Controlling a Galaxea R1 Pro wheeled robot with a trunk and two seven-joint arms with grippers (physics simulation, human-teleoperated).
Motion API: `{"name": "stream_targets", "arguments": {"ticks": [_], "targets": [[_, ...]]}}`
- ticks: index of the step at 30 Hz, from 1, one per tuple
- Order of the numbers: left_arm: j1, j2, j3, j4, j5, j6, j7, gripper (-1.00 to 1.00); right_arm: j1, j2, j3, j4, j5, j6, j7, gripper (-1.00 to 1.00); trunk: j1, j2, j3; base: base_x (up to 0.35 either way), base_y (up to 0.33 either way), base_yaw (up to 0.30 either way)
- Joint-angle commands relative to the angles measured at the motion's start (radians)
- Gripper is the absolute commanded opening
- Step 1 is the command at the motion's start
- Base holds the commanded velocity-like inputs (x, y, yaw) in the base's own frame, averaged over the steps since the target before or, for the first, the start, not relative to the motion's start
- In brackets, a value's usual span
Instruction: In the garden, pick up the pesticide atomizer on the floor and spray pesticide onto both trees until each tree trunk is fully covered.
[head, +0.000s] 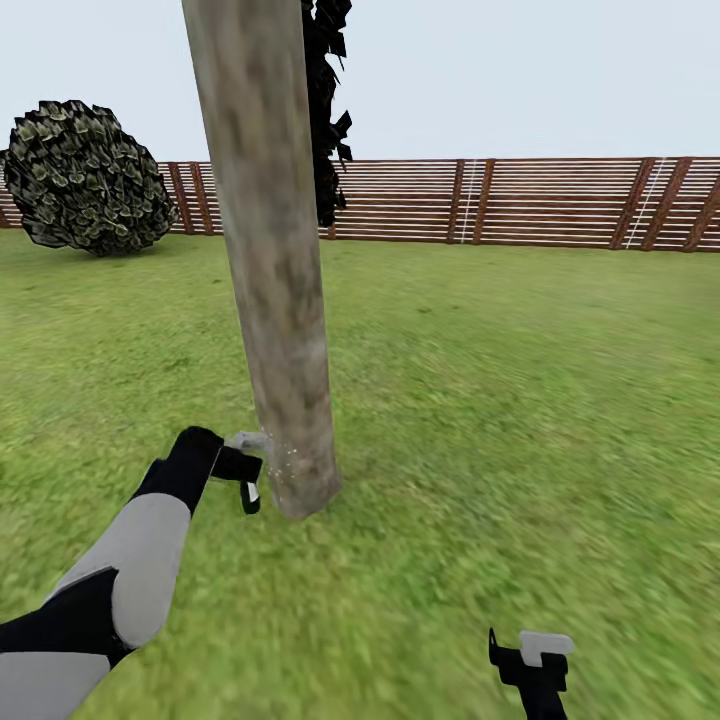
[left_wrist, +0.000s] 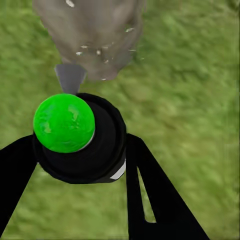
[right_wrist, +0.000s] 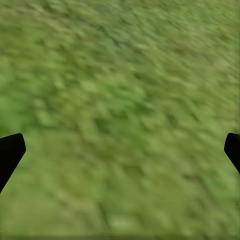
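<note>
A thick mottled grey-brown tree trunk (head: 272, 250) leans slightly and rises from the lawn (head: 500, 400) in the head view. My left gripper (head: 245, 470) is shut on the pesticide atomizer (left_wrist: 80, 137), a black bottle with a green round top and a grey nozzle (left_wrist: 70, 77). The nozzle points at the trunk's base (left_wrist: 95, 35), where small pale spray flecks show. My right gripper (head: 530, 660) hangs low at the right over bare grass, fingers (right_wrist: 10, 155) spread wide with nothing between them.
A reddish-brown slat fence (head: 520, 200) runs across the back. A round dark bush (head: 85, 180) stands at the far left by the fence. Near-black foliage (head: 325, 110) shows behind the trunk. Open grass lies to the right.
</note>
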Motion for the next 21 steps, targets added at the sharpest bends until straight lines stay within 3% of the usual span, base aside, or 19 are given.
{"name": "stream_targets", "arguments": {"ticks": [1, 2, 4, 7, 10, 12, 15, 17, 19, 21], "targets": [[-0.003, -0.030, -0.009, -0.002, -0.022, 0.000, -0.009, -1.00, -0.001, 0.000, -0.007, 0.001, 0.011, -0.003, -0.004, 1.00, 0.000, 0.000, -0.001, 0.000, 0.000, 0.000], [-0.007, -0.047, -0.024, -0.003, -0.022, 0.000, -0.010, -1.00, -0.001, 0.000, -0.007, 0.001, 0.011, -0.003, -0.004, 1.00, 0.000, 0.000, -0.001, 0.000, 0.000, 0.000], [-0.027, -0.051, -0.037, -0.004, -0.016, 0.025, -0.011, -1.00, -0.001, 0.000, -0.007, 0.001, 0.011, -0.003, -0.004, 1.00, 0.000, 0.000, -0.001, 0.000, 0.000, 0.000], [-0.052, 0.006, -0.036, -0.005, -0.012, 0.055, -0.014, -1.00, -0.001, 0.000, -0.007, 0.002, 0.011, -0.003, -0.004, 1.00, 0.000, 0.000, -0.001, 0.000, 0.000, 0.000], [-0.060, 0.044, -0.039, -0.004, -0.012, 0.059, -0.037, -1.00, -0.001, 0.000, -0.007, 0.001, 0.011, -0.003, -0.004, 1.00, 0.000, 0.000, -0.001, 0.000, 0.000, 0.000], [-0.060, 0.036, -0.041, -0.004, -0.015, 0.061, -0.043, -1.00, -0.001, 0.000, -0.007, 0.001, 0.011, -0.003, -0.004, 1.00, 0.000, 0.000, -0.001, 0.000, 0.000, 0.000], [-0.063, -0.012, -0.045, -0.004, -0.018, 0.064, -0.046, -1.00, -0.001, 0.000, -0.007, 0.001, 0.011, -0.003, -0.004, 1.00, 0.000, 0.000, -0.001, 0.000, 0.000, 0.000], [-0.074, -0.026, -0.046, -0.005, -0.015, 0.087, -0.047, -1.00, -0.001, 0.000, -0.007, 0.001, 0.011, -0.003, -0.004, 1.00, 0.000, 0.000, -0.001, 0.000, 0.000, 0.000], [-0.081, -0.020, -0.047, -0.005, -0.018, 0.111, -0.047, -1.00, -0.001, 0.000, -0.007, 0.001, 0.011, -0.003, -0.004, 1.00, 0.000, 0.000, -0.001, 0.000, 0.000, 0.026], [-0.077, 0.014, -0.047, -0.020, -0.020, 0.118, -0.047, -1.00, -0.001, 0.001, -0.007, 0.001, 0.010, -0.003, -0.005, 1.00, 0.000, 0.000, -0.001, 0.000, -0.004, 0.203]]}}
